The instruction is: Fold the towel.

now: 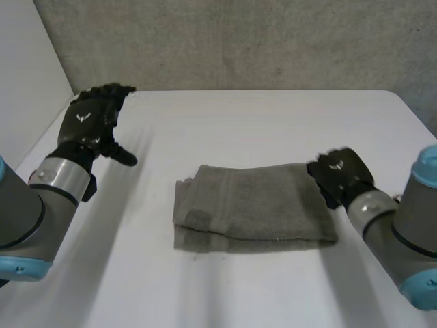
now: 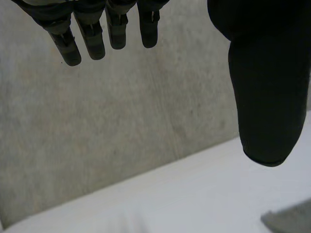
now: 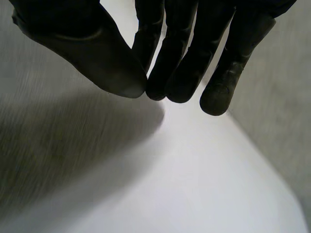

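Observation:
A grey towel [image 1: 252,205] lies folded in the middle of the white table [image 1: 239,123], with a doubled layer along its near edge. My right hand [image 1: 339,174] hovers at the towel's far right corner. In the right wrist view that hand [image 3: 180,48] has its fingers curled against the thumb with nothing between them, and the towel [image 3: 48,145] lies just beside and below it. My left hand [image 1: 92,119] is raised over the table's far left, well away from the towel. Its fingers [image 2: 92,34] hang straight, apart from the thumb, and a towel corner [image 2: 291,218] shows beyond the thumb.
A grey wall [image 1: 239,41] runs behind the table's far edge, and a white panel [image 1: 27,82] stands at the left. Bare table surrounds the towel on all sides.

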{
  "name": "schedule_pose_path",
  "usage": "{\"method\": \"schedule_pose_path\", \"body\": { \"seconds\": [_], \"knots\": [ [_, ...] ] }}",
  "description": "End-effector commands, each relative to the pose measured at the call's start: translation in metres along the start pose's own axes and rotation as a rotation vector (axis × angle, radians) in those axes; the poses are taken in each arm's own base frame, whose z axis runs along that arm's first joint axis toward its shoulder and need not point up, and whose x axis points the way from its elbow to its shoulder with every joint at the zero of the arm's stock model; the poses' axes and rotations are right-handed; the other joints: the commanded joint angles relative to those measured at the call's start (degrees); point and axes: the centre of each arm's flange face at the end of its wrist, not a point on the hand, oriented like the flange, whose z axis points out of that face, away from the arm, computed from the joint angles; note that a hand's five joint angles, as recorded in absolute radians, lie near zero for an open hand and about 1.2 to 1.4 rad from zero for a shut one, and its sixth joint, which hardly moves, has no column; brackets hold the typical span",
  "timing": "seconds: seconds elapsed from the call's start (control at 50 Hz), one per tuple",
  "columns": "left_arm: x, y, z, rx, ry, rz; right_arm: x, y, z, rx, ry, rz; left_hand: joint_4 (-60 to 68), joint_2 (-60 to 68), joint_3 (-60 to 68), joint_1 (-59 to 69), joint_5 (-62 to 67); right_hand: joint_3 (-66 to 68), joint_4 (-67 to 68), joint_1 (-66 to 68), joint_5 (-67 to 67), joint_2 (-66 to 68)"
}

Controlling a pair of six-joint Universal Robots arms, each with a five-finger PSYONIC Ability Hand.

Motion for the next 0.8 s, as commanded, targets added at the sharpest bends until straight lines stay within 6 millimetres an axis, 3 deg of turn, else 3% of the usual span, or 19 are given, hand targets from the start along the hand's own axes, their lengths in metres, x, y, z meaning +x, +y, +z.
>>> {"method": "schedule_pose_path", "body": {
  "seconds": [0.02, 0.04, 0.06, 0.1, 0.16, 0.18, 0.2, 0.22, 0.24, 0.26, 0.28, 0.3, 0.32, 0.36, 0.4, 0.58, 0.8],
  "knots": [
    [0.015, -0.039, 0.003, 0.081, 0.044, 0.001, -0.063, -0.079, -0.01, 0.263, -0.154, -0.153, 1.3, 1.3, 1.3, 0.7, -0.7, 3.6, 3.4, 3.5, 2.8, 3.4],
    [0.019, -0.046, 0.005, 0.085, 0.054, -0.002, -0.085, -0.086, -0.013, 0.284, -0.2, -0.217, 1.1, 1.2, 1.1, 0.5, -0.9, 3.6, 3.4, 3.5, 2.8, 3.4],
    [0.021, -0.052, 0.007, 0.087, 0.061, -0.003, -0.085, -0.086, -0.013, 0.284, -0.201, -0.218, 1.1, 1.1, 1.1, 0.5, -0.9, 3.6, 3.4, 3.5, 2.8, 3.4],
    [0.024, -0.056, 0.008, 0.087, 0.065, -0.006, -0.116, -0.09, -0.024, 0.261, -0.281, -0.333, 1.1, 1.1, 1.1, 0.5, -0.9, 3.6, 3.4, 3.5, 2.8, 3.4],
    [0.029, -0.063, 0.011, 0.087, 0.067, -0.01, -0.119, -0.087, -0.026, 0.225, -0.287, -0.338, 1.1, 1.1, 1.1, 0.5, -0.9, 3.6, 3.4, 3.5, 2.8, 3.4],
    [0.029, -0.063, 0.011, 0.087, 0.067, -0.01, -0.113, -0.083, -0.025, 0.184, -0.251, -0.305, 1.1, 1.1, 1.1, 0.5, -0.9, -15.0, -15.2, -15.1, -15.8, -15.2],
    [0.031, -0.064, 0.011, 0.084, 0.065, -0.013, -0.107, -0.077, -0.026, 0.148, -0.216, -0.241, 0.8, 0.8, 0.8, 0.2, -1.2, -48.2, -48.3, -48.2, -48.9, -48.4],
    [0.032, -0.064, 0.011, 0.077, 0.06, -0.014, -0.106, -0.076, -0.026, 0.148, -0.216, -0.241, 0.6, 0.6, 0.6, 0.0, -1.4, -48.5, -48.7, -48.6, -49.3, -48.7],
    [0.032, -0.064, 0.011, 0.077, 0.06, -0.014, -0.094, -0.071, -0.024, 0.122, -0.172, -0.164, 0.6, 0.6, 0.6, 0.0, -1.4, -57.0, -57.2, -57.1, -57.8, -57.2],
    [0.032, -0.063, 0.011, 0.066, 0.056, -0.016, -0.075, -0.065, -0.02, 0.102, -0.125, -0.09, 0.3, 0.3, 0.3, -0.3, -1.7, -57.1, -57.2, -57.1, -57.9, -57.3],
    [0.031, -0.061, 0.01, 0.054, 0.054, -0.016, -0.075, -0.064, -0.02, 0.102, -0.125, -0.089, 0.3, 0.3, 0.3, -0.4, -1.7, -57.1, -57.2, -57.1, -57.9, -57.3],
    [0.031, -0.061, 0.01, 0.054, 0.054, -0.016, -0.048, -0.053, -0.014, 0.063, -0.066, -0.019, 0.3, 0.3, 0.3, -0.4, -1.7, -58.1, -58.2, -58.1, -58.9, -58.3],
    [0.032, -0.059, 0.01, 0.043, 0.055, -0.017, -0.048, -0.053, -0.014, 0.063, -0.065, -0.018, 0.3, 0.3, 0.3, -0.4, -1.7, -58.1, -58.3, -58.2, -58.9, -58.3],
    [0.032, -0.056, 0.01, 0.031, 0.055, -0.018, -0.002, -0.029, -0.01, 0.004, 0.005, 0.08, 0.3, 0.3, 0.3, -0.4, -1.7, -57.9, -58.1, -58.0, -58.7, -58.1],
    [0.033, -0.055, 0.01, 0.023, 0.056, -0.019, 0.007, -0.017, -0.013, -0.02, -0.001, 0.107, 0.3, 0.3, 0.3, -0.4, -1.7, -57.4, -57.6, -57.5, -58.2, -57.6],
    [0.043, -0.062, 0.009, -0.011, 0.067, -0.026, -0.009, 0.038, -0.035, -0.145, -0.126, 0.198, 0.3, 0.3, 0.3, -0.4, -1.7, -48.2, -48.4, -48.2, -49.0, -48.4],
    [0.042, -0.077, 0.009, -0.04, 0.036, -0.028, -0.007, 0.054, -0.025, -0.117, -0.081, 0.203, 0.3, 0.3, 0.3, -0.4, -1.7, -34.4, -34.6, -34.5, -35.2, -34.6]
  ]
}}
